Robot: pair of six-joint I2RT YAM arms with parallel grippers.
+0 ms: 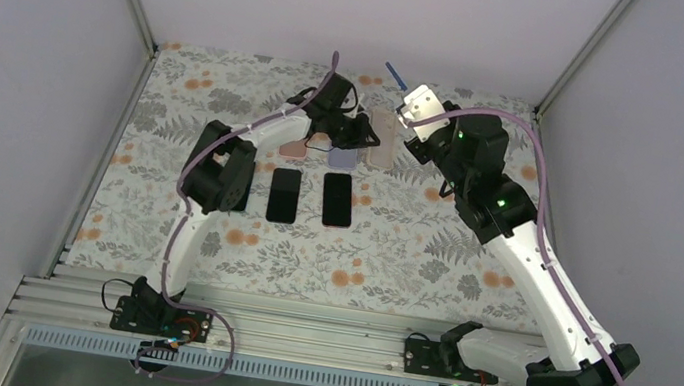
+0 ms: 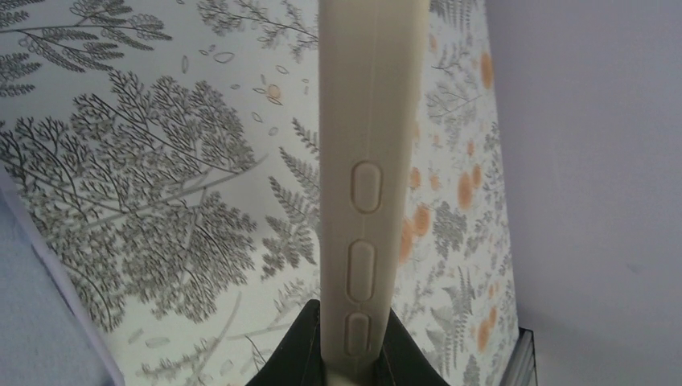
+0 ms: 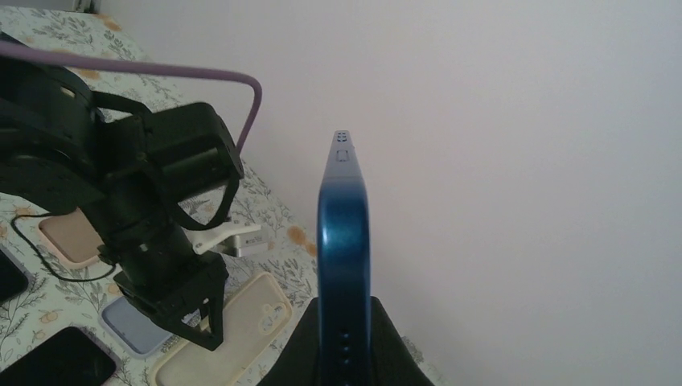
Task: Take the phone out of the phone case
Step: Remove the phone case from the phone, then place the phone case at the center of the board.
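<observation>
Seeing phone already clear of case: pinched by its lower end in right tool, edge-on to wrist camera, jaws closed hard on flat faces, raised near far edge of table, right of middle. Left tool likewise closed down, clamping case across its thickness at one end, button side toward wrist camera, near far edge around middle; contact with table underneath: can't tell. Expect phone stiff, dense for its size, glossy and slick along rim, glass faces fragile, so keep hold on flat faces near one end, avoid pinching curved rim, lower flat instead of dropping. Expect case light, rubbery, matte, grippy, prone to flex under squeeze; best taken by a side wall or across both faces as now.
</observation>
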